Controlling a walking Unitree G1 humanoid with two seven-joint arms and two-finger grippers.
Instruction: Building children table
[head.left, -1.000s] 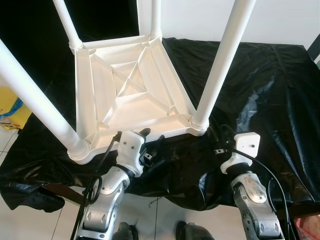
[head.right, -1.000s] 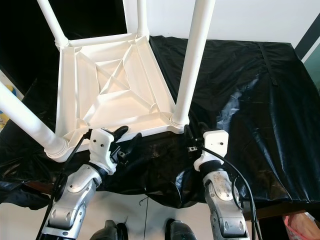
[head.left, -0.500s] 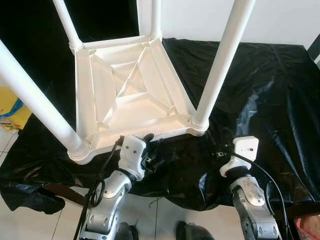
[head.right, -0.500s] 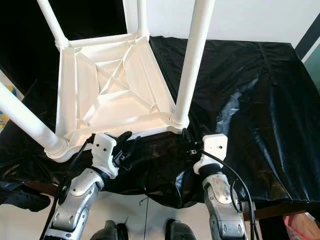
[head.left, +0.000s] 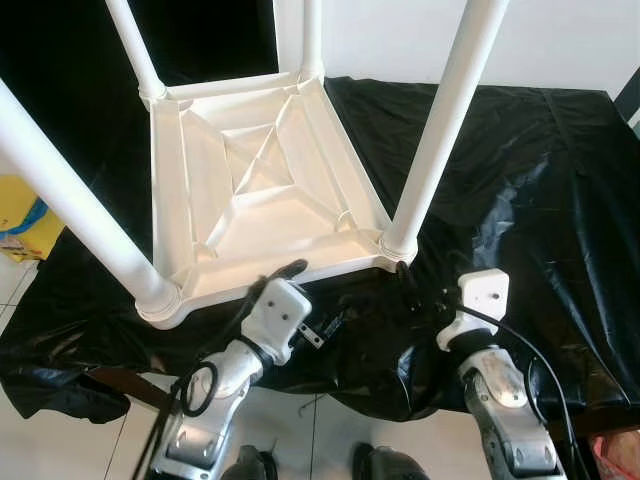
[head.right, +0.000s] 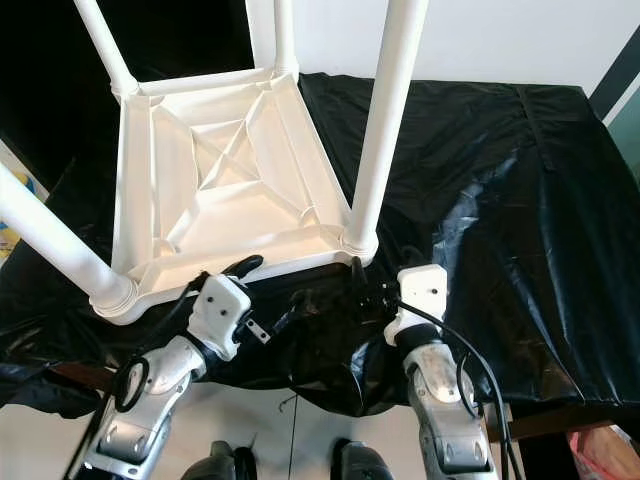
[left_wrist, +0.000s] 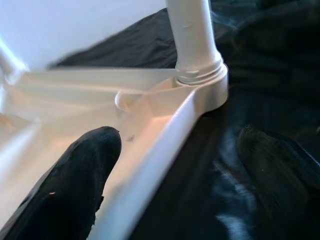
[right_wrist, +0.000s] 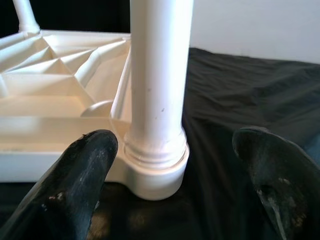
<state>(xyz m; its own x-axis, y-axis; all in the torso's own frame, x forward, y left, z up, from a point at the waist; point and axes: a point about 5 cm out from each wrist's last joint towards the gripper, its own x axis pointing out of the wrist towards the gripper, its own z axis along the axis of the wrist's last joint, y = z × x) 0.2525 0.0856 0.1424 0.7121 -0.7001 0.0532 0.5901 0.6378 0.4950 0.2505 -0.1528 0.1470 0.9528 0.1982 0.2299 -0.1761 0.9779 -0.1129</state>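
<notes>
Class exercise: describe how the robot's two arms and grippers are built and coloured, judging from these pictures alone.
Both arms are silver metal segments with rounded joints. Each wrist carries a white blocky housing, and black cables loop along each forearm. The left gripper and right gripper each have two long, rounded black fingers; the right one's fingers look scuffed.

A: What lies on the black sheet (head.left: 520, 180)?
B: A white child's table (head.left: 262, 195), upside down, legs up.
A: And the claws?
B: Left claw (head.left: 318, 300) at its near edge, right claw (head.left: 412, 290) just beside the near right leg (head.left: 440, 125).
</notes>
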